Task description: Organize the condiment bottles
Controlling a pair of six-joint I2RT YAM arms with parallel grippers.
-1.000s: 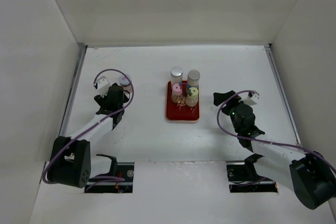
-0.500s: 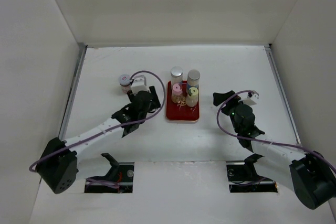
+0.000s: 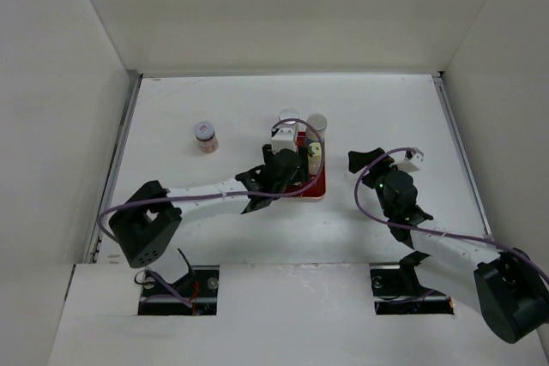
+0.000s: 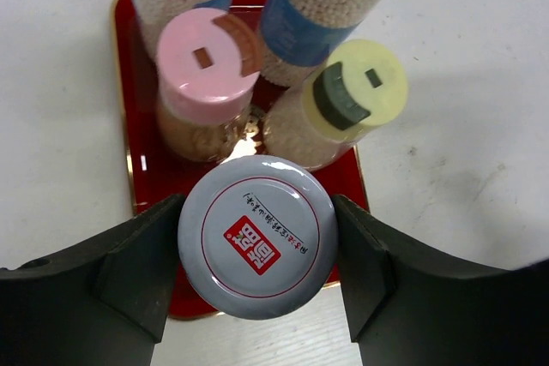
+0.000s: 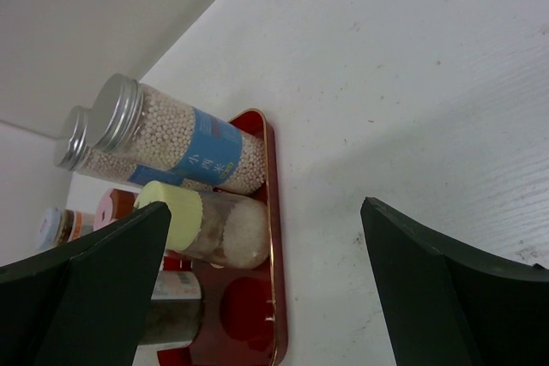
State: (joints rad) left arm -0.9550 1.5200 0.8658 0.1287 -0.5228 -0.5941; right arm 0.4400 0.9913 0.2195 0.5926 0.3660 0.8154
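My left gripper [image 3: 286, 169] is shut on a short jar with a grey-lilac lid and a red logo [image 4: 256, 237], held over the near part of the red tray [image 4: 129, 126]. Behind it in the tray stand a pink-lidded jar [image 4: 206, 66], a cream bottle with a yellow-green cap [image 4: 352, 92] and two grey-capped bottles with blue-white labels [image 4: 330, 6]. Another short jar [image 3: 204, 136] with a grey-lilac lid stands alone on the table at the left. My right gripper [image 5: 264, 212] is open and empty, right of the tray [image 5: 276, 237].
White walls close the table in on the left, back and right. The right arm lies over the near right part of the table. The left arm stretches across the table from the near left to the tray.
My left arm has swung right, from beside the lone jar at the left to the red tray. The lone jar stays in place. The right arm has not moved.
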